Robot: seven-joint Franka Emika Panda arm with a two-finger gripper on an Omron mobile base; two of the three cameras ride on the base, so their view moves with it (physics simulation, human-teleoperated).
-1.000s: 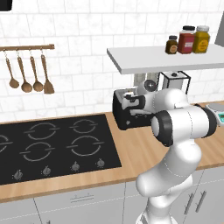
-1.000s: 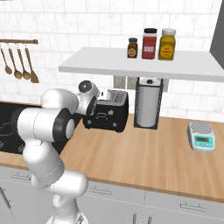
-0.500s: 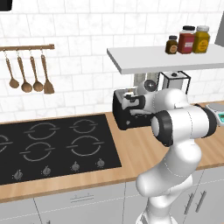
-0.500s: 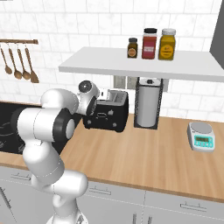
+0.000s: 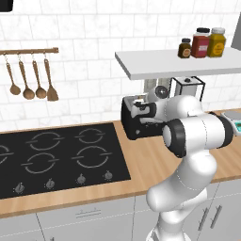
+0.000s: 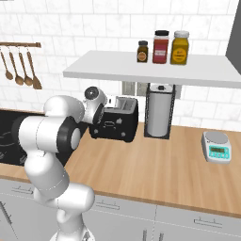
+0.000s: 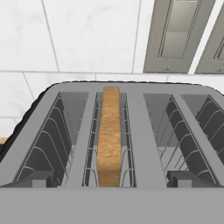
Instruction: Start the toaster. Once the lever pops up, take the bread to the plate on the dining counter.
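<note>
Left of frame: black hob [image 5: 56,157] set in the wood worktop [image 5: 150,164], utensils [image 5: 29,77] hanging on the tiled wall behind. Nothing there matters for this step.

Centre: toaster [image 5: 141,117] stands at the back of the worktop, just under the left end of the white shelf [image 5: 179,63], paper-towel holder [image 6: 159,110] right beside it. Bread [image 7: 109,136] sits on edge in the second slot from the left, low between the wire guides, top crust about level with the slot rim. Its long axis runs near-to-far in the hand view, i.e. along the slot.

Key relation: gripper [image 5: 141,109] is at the toaster's top, looking into the slots. Bread lies directly ahead of the hand and slightly left of its centreline. Fingertips show at the bottom of the hand view, though the base views are too small to resolve them; I read the jaws as fully spread with nothing between them.

Arm pose: elbow folded high near the camera, forearm reaching back toward the wall, wrist bent over the toaster.

Judgement: lever isn't identifiable from here, so can't confirm the toaster has been started. Lever press comes first; bread extraction needs the jaws straddling the slice across its thin faces.

Right: kitchen scale [image 6: 216,147] on the worktop, jars [image 6: 161,47] on the shelf.
</note>
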